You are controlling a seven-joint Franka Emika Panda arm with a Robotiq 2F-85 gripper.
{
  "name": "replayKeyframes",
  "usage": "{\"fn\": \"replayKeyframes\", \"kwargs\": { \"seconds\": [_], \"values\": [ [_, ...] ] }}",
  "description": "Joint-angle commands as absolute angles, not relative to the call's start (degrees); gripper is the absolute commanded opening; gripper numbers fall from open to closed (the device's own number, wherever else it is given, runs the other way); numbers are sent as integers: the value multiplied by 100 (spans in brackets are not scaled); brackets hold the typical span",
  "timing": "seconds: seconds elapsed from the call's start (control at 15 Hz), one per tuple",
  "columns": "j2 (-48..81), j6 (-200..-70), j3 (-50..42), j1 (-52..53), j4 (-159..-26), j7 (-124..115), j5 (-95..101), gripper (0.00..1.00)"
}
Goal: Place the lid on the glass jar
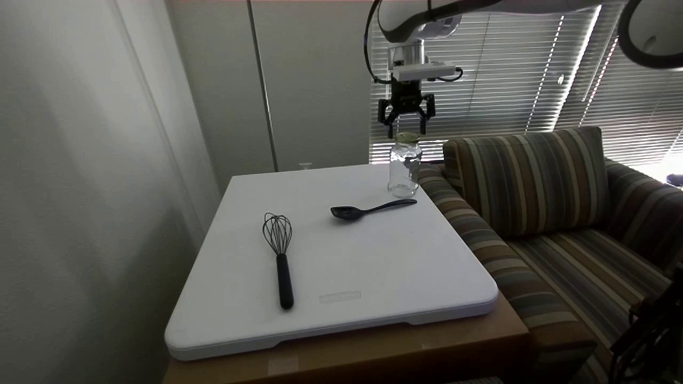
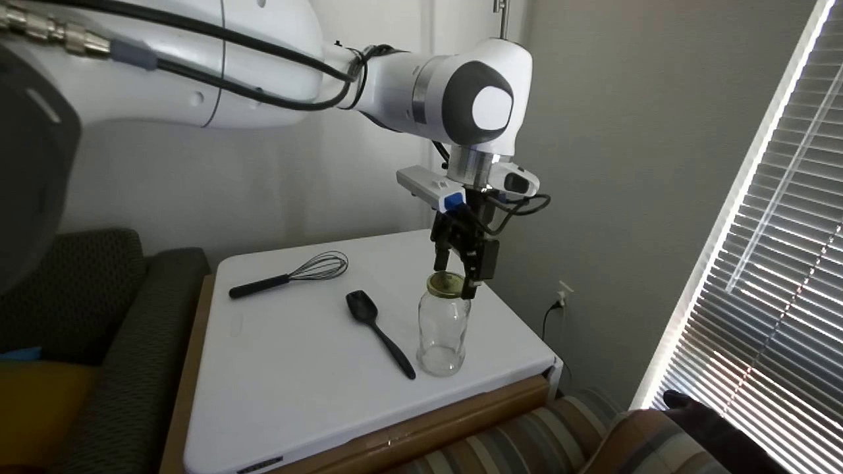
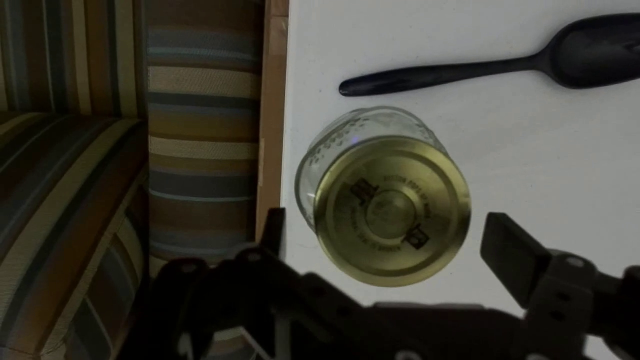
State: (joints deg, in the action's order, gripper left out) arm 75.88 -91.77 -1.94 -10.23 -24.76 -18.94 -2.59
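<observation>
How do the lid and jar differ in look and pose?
The lid is opaque gold; the jar is clear glass. The lid is shallow, the jar much taller. The lid sits atop the jar, while the jar stands on the white tabletop. Both are round.

The lid (image 3: 392, 215) is gold, the spoon (image 3: 500, 67) black, the armchair (image 1: 581, 256) striped.

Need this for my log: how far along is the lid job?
Done: the lid sits atop the glass jar in both exterior views. In hand: nothing; the wrist view shows the end effector open, with gaps beside the lid. Left: probably only backing away; I can't tell whether the lid is tight.
</observation>
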Motion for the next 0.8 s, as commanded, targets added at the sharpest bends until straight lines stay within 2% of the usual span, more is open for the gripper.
{"fn": "replayKeyframes", "kwargs": {
  "seconds": [0.0,0.73],
  "values": [
    [7424,-9205,-193,-1106,-2604,-1936,-282,100],
    [6604,-8691,-178,-1091,-2539,-2160,-285,100]
  ]
}}
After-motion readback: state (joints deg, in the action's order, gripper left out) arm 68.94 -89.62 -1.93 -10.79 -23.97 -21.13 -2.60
